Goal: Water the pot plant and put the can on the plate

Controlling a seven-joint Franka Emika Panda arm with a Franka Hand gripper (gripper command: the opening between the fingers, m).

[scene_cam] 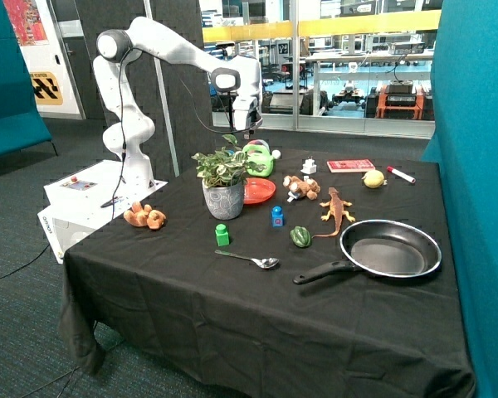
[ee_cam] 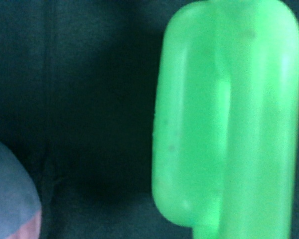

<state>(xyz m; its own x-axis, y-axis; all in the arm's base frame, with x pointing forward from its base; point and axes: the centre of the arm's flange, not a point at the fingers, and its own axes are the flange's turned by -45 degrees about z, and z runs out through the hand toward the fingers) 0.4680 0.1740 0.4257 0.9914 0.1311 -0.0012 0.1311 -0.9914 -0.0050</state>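
the pot plant (scene_cam: 223, 178) is standing on the black table (scene_cam: 257, 307), with the plate (scene_cam: 261, 191) lying just beside it and partly hidden by the pot. the can (scene_cam: 260, 159) (ee_cam: 229, 119) is sitting behind both, off the plate. the gripper (scene_cam: 247, 130) is hovering right above the can; cannot tell how its fingers are set or whether it is gripping.

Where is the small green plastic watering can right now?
In the outside view the green plastic watering can is just behind the leafy pot plant and beside the red-orange plate, directly under the hand; it fills the wrist view.
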